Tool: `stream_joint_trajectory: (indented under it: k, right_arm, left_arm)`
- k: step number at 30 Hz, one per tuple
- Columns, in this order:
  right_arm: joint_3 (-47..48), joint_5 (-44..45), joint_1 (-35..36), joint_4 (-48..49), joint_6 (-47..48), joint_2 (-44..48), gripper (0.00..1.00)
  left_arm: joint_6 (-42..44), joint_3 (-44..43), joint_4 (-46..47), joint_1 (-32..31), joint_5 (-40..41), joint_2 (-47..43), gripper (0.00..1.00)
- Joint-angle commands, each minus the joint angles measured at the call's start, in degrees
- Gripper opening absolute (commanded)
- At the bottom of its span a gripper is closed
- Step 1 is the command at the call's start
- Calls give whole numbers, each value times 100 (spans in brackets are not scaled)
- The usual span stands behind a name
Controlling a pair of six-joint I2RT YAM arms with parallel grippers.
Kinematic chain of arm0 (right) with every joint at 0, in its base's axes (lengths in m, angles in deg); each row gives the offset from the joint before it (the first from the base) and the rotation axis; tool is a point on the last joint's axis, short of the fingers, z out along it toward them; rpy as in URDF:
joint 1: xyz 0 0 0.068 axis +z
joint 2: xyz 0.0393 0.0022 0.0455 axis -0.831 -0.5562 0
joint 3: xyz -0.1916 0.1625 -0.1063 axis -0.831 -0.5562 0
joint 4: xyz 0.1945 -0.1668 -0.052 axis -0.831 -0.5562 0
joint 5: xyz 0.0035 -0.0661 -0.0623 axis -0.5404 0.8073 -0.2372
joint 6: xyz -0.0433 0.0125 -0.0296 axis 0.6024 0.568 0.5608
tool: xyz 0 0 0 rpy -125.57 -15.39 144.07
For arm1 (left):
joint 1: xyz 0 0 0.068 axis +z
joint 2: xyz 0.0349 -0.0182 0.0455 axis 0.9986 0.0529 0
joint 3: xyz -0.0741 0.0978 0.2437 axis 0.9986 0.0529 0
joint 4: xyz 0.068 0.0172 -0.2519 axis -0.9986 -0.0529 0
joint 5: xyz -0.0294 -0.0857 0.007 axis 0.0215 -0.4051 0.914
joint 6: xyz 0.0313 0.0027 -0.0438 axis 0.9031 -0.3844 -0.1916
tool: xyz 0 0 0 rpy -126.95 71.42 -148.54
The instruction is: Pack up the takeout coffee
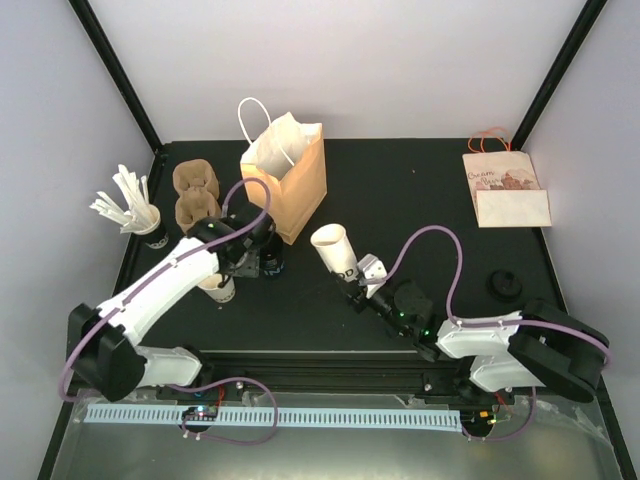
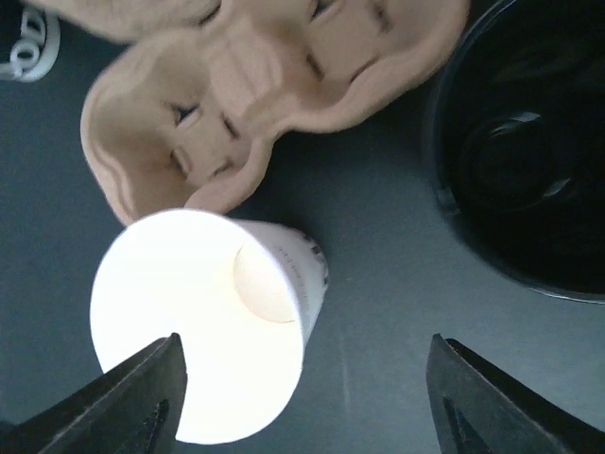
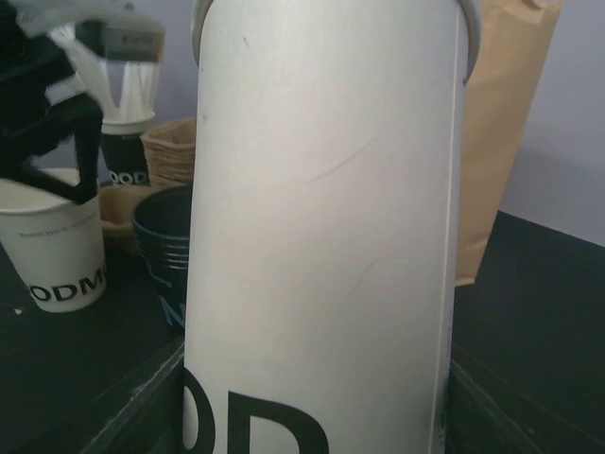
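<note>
A matte black table [image 1: 420, 200] fills the floor of a white-walled booth, and a stiff kraft paper bag [image 1: 290, 185] with thin looped white handles stands upright near its middle. Left of the bag lie moulded pulp carriers [image 2: 274, 85], fibrous, tan and lobed. The left gripper [image 2: 304, 350] hangs over an upright white paper cup [image 2: 198, 322] just beside a carrier. Its fingers are spread wide, so the cup is not pinched. A dark, glossy round cup [image 2: 529, 151] stands close by. The right gripper [image 1: 358, 280] is clamped on the tapered wall of a second white cup [image 1: 335, 250] – smooth, with bold dark lettering – held tilted above the table, right of the bag and apart from it. A black lid [image 1: 503, 285] lies far right.
</note>
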State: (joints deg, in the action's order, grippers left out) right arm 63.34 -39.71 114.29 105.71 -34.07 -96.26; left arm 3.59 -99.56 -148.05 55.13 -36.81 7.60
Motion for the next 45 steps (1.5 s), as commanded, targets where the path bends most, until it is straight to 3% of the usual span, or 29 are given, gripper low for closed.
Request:
stream_joint_trajectory:
  k: [1,4,7,13,17,20,25,29,32,37,39,41,43,45]
  right_arm:
    - [-214,-351,-23,1551,-5,-224,45]
    - [-295,-796,-25,1791,232,-244,45]
    - [-366,-1169,-17,1886,497,-112,48]
    - [-334,-1659,-16,1362,974,332,47]
    - [-293,-1777,-18,1160,1056,467,47]
    - [-217,-1826,-16,1023,1075,476,47]
    - [-148,-1871,-17,965,1068,453,47]
    - [-145,-1849,-16,971,1076,453,47]
    - [-137,-1841,-16,950,1068,458,47]
    - [-130,-1876,-16,905,1063,491,49]
    - [-100,-1887,-16,859,1067,478,51]
    - [-64,-1901,-17,800,1068,473,56]
    - [-22,-1814,-16,720,1025,489,73]
    - [47,-1379,-18,514,793,560,88]
  left_arm:
    - [344,-980,-400,7,-772,-625,75]
    - [836,-1208,290,6,-2784,-994,77]
    - [527,-1023,1467,9,-4332,-1292,77]
    - [96,-1009,2381,34,-5019,-1304,72]
    - [100,-913,2562,31,-5870,-990,51]
    - [136,-920,2566,24,-6379,-792,43]
    - [318,-907,2311,23,-6179,-710,35]
    - [534,-980,1905,26,-5616,-736,34]
    - [679,-1021,1691,33,-5231,-725,40]
    - [697,-966,1702,39,-5421,-603,43]
    - [684,-930,1769,29,-5664,-552,35]
    - [654,-844,1942,35,-5839,-565,19]
    - [650,-789,2054,30,-5871,-578,4]
    - [689,-765,2098,33,-5798,-566,2]
